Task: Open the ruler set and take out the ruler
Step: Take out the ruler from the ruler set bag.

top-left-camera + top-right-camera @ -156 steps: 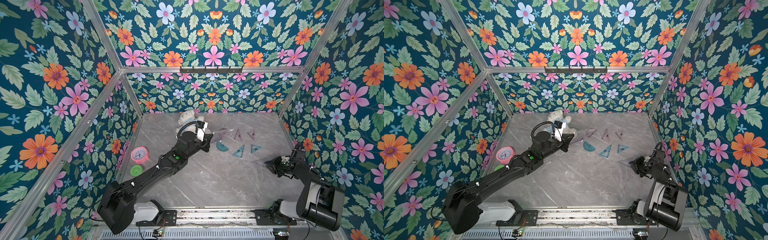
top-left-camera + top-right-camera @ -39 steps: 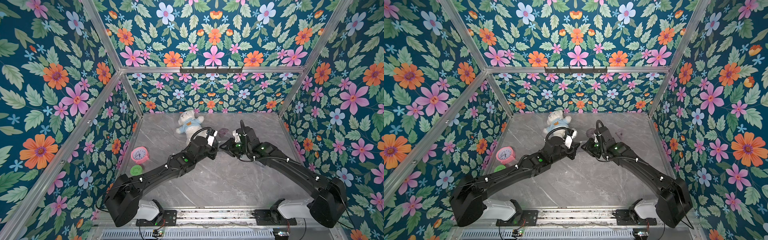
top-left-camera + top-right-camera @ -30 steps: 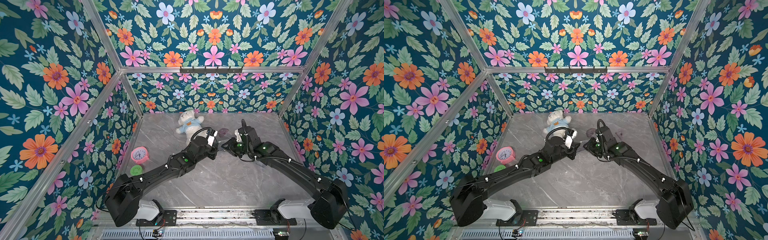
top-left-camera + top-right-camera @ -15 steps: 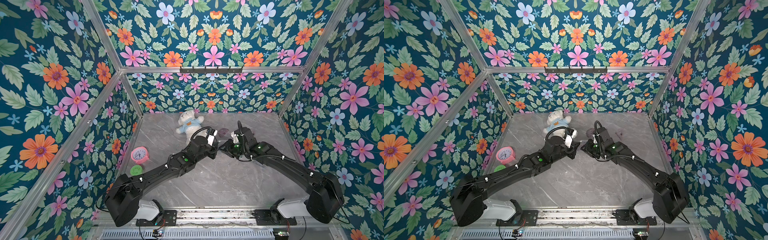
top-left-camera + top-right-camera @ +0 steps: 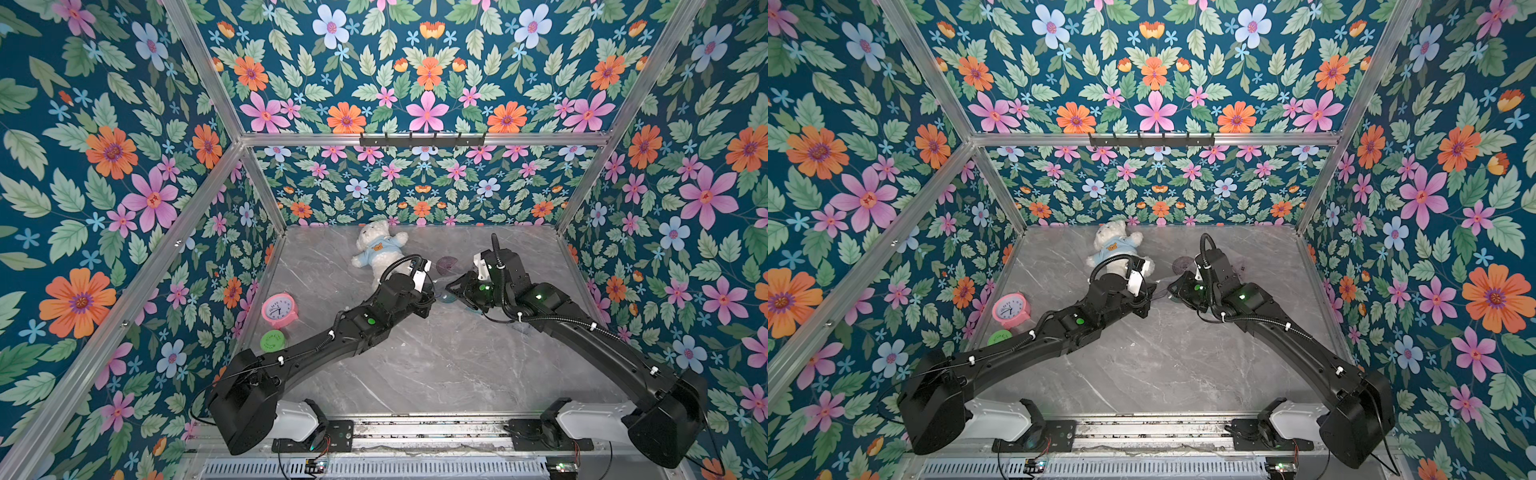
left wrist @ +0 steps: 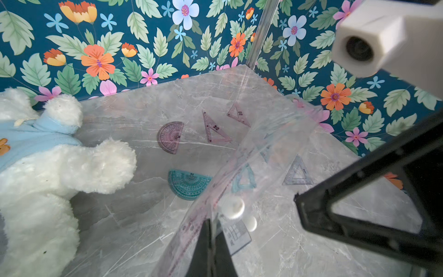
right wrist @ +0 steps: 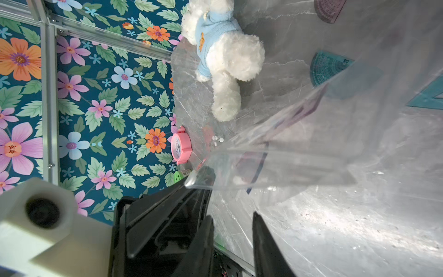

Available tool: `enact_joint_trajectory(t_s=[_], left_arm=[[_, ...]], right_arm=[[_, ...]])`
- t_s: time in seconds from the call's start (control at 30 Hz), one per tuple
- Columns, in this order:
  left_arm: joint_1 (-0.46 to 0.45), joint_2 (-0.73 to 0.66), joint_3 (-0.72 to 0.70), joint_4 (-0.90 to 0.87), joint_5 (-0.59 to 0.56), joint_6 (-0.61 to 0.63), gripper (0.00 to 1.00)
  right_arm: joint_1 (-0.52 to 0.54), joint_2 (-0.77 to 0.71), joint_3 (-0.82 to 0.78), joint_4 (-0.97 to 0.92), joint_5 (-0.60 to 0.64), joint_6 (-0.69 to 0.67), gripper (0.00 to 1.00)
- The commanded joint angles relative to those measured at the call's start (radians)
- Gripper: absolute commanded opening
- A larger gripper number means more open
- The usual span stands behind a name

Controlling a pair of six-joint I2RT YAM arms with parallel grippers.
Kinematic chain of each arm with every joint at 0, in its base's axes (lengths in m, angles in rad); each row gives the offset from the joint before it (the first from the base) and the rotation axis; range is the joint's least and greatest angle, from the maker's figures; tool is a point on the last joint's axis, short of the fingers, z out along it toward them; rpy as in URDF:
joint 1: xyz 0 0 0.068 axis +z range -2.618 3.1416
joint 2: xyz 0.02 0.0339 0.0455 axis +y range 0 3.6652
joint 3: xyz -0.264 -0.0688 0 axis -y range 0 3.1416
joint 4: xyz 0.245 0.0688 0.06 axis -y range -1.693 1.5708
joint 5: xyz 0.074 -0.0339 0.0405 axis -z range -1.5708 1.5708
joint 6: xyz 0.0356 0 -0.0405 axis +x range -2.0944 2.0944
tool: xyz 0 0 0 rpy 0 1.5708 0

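In both top views the arms meet just below the middle of the frame. The left end effector (image 5: 432, 291) and right end effector (image 5: 451, 286) are tip to tip, nearly touching. A teddy bear (image 5: 376, 253) lies above them, and a pink clock (image 5: 278, 309) stands at the left of the tabletop (image 5: 415, 365).

Left wrist view: the left end effector (image 6: 212, 225) is clenched on an edge of the clear pouch (image 6: 263, 148), which is held up off the tabletop. The ruler (image 6: 189, 227) is inside it. A purple protractor (image 6: 170, 136), a teal protractor (image 6: 187, 184) and set squares (image 6: 215, 129) lie loose beyond.

Right wrist view: the right end effector (image 7: 231, 215) is released, its jaws apart, with the pouch (image 7: 311, 148) just ahead.
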Motion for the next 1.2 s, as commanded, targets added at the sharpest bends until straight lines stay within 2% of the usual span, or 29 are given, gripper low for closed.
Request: enact_joint_trajectory(t_s=[0.0, 0.43, 0.77, 1.17], left_arm=[[0.000, -0.004, 0.010, 0.032, 0.002, 0.001, 0.00], [0.000, -0.003, 0.012, 0.039, 0.026, 0.001, 0.00], [-0.001, -0.006, 0.009, 0.042, 0.034, 0.001, 0.00], [-0.001, -0.007, 0.006, 0.049, 0.064, -0.007, 0.00]], right_arm=[[0.001, 0.018, 0.011, -0.020, 0.021, -0.014, 0.30], [0.007, 0.133, -0.006, 0.094, -0.079, 0.035, 0.30], [0.011, 0.163, -0.031, 0.137, -0.098, 0.061, 0.29], [0.011, 0.168, -0.043, 0.173, -0.102, 0.068, 0.17]])
